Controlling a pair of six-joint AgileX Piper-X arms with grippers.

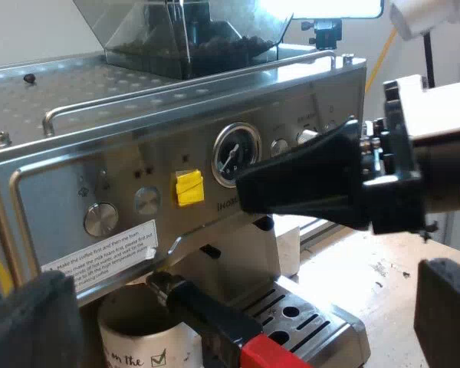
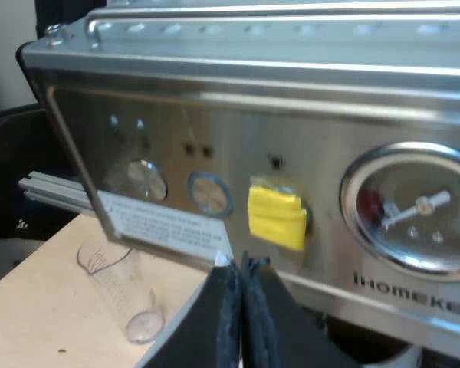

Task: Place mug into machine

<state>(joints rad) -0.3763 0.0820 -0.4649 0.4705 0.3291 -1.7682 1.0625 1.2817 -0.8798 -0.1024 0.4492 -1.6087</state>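
The espresso machine (image 1: 138, 176) is the biggest thing here, its brushed steel front panel turned toward both cameras and a rail running along its top plate. On that top stands the bean hopper (image 1: 184, 34), smoky clear plastic with dark beans inside. The tabletop (image 2: 31, 307) that carries the machine is pale wood.

My right hand (image 2: 241, 270) is close to the front panel. Its two black fingers are pressed together with only a thin seam between them and nothing held. The tips sit just below the yellow tag (image 2: 276, 215) and near the pressure gauge (image 2: 414, 211). In the left wrist view this hand points at the panel between tag and gauge; whether it touches the metal I cannot tell.

My left hand (image 1: 245, 307) is spread wide, one finger to each side of the machine's lower front, gripping nothing.

The holder (image 1: 203, 307) is locked into the machine's front, its dark handle sticking out toward the camera and ending in red. The mug (image 1: 142, 341) – white, with dark lettering and a tick-box mark – stands under the machine's front, directly beneath the holder's head and next to the slotted drip tray (image 1: 291, 307). Its base is hidden, and it is clear of the left hand's fingers.

The measuring glass (image 2: 123, 291), clear with printed marks, is on the tabletop near the machine's corner but apart from it – upright or tilted, I cannot tell. On the panel near the mug are a round knob (image 1: 101, 218) and a white label (image 1: 100, 257) with printed instructions
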